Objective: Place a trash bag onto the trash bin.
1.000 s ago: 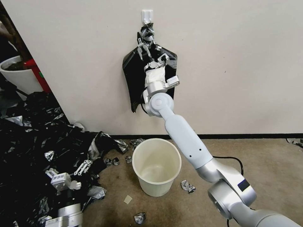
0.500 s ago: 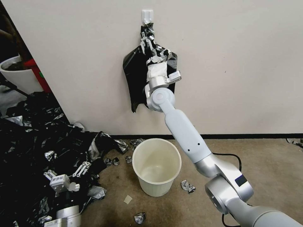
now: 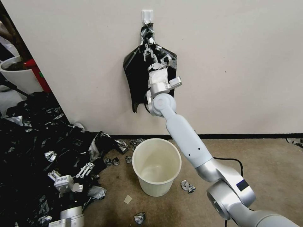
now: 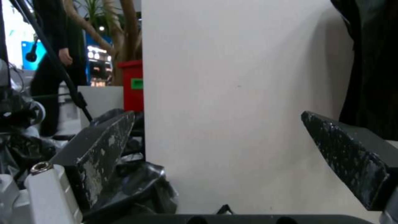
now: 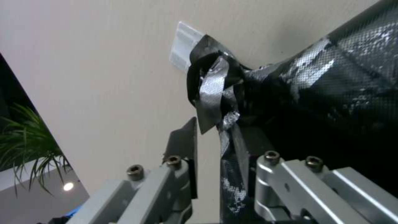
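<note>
The cream trash bin (image 3: 157,188) stands upright and empty on the carpet by the wall. Above it a flat black bundle (image 3: 135,75) hangs by its knotted top (image 5: 213,77) from a white wall hook (image 3: 147,15). My right gripper (image 3: 149,48) reaches up against the bundle just under the knot. It is open, with a strip of black plastic (image 5: 232,146) lying against one finger and a gap to the other. A single trash bag cannot be told apart from the bundle. My left gripper (image 3: 70,171) hangs open low at the left, above the black heap.
A big heap of black plastic (image 3: 31,142) covers the floor at the left. Crumpled scraps (image 3: 188,186) lie around the bin. A white planter pot (image 3: 15,74) and a red box (image 3: 38,74) stand beyond the wall's corner. A black cable (image 3: 233,158) runs behind my right arm.
My right gripper has stayed just below the knot, closing in on the hanging strip. My left gripper has drifted a little to the right.
</note>
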You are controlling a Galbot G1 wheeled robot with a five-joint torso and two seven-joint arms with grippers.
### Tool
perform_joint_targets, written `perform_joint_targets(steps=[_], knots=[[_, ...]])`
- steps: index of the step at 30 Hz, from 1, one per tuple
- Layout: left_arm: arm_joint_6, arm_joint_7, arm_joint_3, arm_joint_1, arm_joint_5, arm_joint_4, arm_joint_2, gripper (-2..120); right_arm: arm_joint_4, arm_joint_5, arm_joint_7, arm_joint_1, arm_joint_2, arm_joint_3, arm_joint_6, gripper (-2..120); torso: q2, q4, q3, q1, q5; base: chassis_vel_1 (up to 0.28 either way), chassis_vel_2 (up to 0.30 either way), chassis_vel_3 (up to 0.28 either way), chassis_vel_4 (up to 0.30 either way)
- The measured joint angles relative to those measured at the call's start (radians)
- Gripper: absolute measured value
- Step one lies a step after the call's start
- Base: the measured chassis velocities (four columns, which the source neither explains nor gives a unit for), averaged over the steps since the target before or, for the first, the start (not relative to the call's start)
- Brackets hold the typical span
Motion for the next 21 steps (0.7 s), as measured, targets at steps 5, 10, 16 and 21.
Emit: perform_joint_targets(steps=[5,10,16,21], knots=[[-0.001,-0.001,0.005,-0.004,0.011,0.005,-0.003,100,-0.005,-0.001,0.0,0.0,0.0,0.012,0.001,30,0.0,0.0,0.0,0.0,0.0,0.0,0.0,0.0,0.0],[-0.004,-0.003,0.005,-0.005,0.017,0.008,-0.003,100,-0.005,0.0,0.001,0.007,0.005,0.02,0.002,30,0.0,0.0,0.0,0.0,0.0,0.0,0.0,0.0,0.0],[-0.007,-0.005,0.005,-0.005,0.021,0.011,-0.005,100,-0.027,0.001,0.002,0.032,0.015,0.021,0.002,30,0.0,0.0,0.0,0.0,-0.0001,0.0,0.0,0.0,0.0],[-0.009,-0.006,0.006,-0.005,0.023,0.013,-0.006,100,-0.048,0.001,-0.002,0.047,0.023,0.025,0.002,15,0.0,0.0001,0.0,0.0,-0.0001,0.0,0.0,0.0,0.0]])
